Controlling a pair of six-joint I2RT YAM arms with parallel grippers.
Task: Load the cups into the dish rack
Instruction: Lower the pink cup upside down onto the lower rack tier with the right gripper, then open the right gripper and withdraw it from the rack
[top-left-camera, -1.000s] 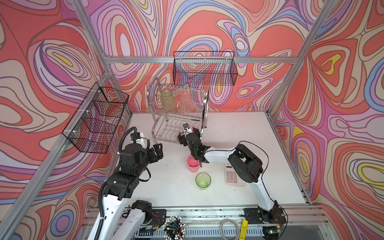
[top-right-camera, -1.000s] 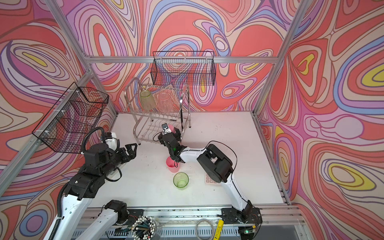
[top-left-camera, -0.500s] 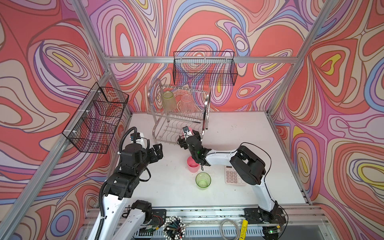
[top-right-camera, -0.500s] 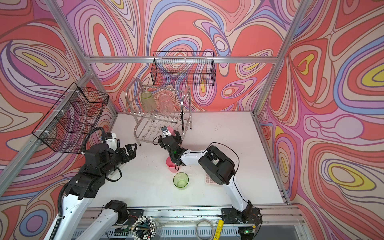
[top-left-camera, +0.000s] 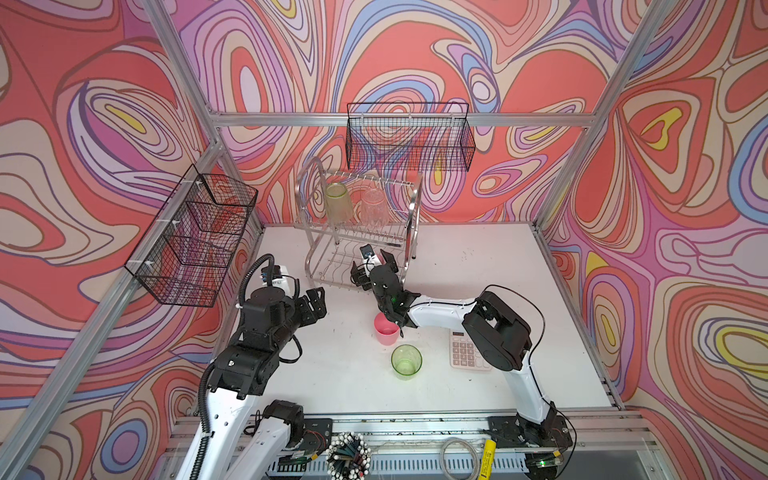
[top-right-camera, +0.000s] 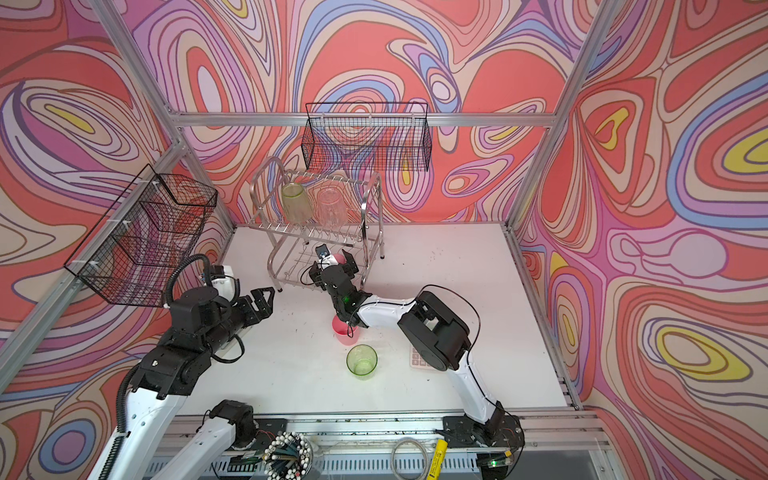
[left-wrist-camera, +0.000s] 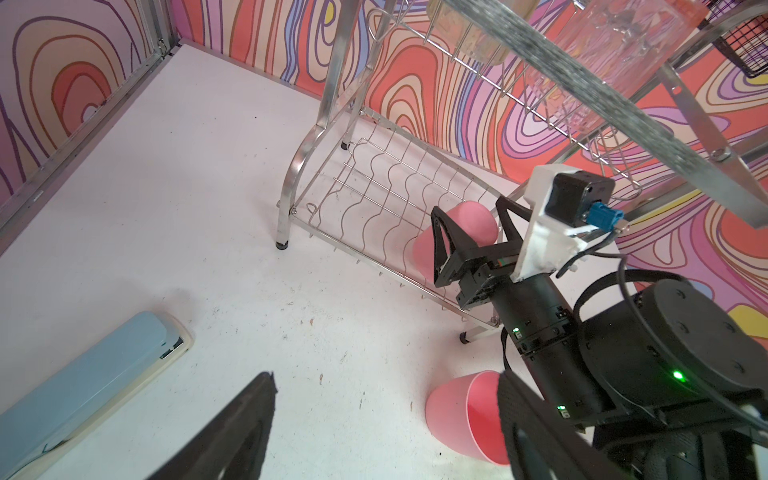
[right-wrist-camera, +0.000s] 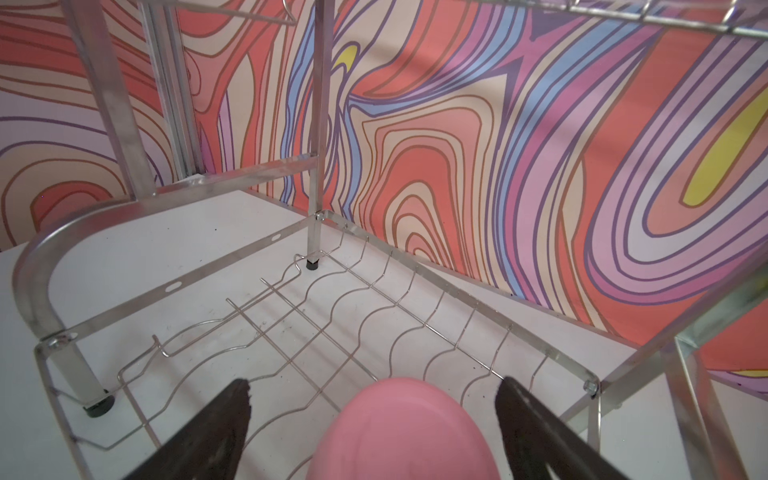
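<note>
Top views show my right tool (top-left-camera: 376, 259) reaching into the lower tier of the shiny silver two-tier wire dish rack (top-left-camera: 411, 232). Its jaws are spread either side of an opaque pink plastic tumbler (top-right-camera: 338, 258). A translucent green tumbler (top-left-camera: 338, 203) and a clear ribbed tumbler (top-left-camera: 374, 208) sit upside down on the upper tier. A second pink tumbler (top-left-camera: 385, 329) and a second green tumbler (top-left-camera: 406, 361) stand upright on the white worktop (top-left-camera: 340, 374). My left tool (top-left-camera: 316, 300) hangs open and empty before the rack's left corner.

Left wrist view: the racked pink tumbler (left-wrist-camera: 469, 220) lies tilted between the right tool's fingers.

Right wrist view: its flat base shows a gap to each black finger (right-wrist-camera: 232, 415), so nothing is gripped.
</note>
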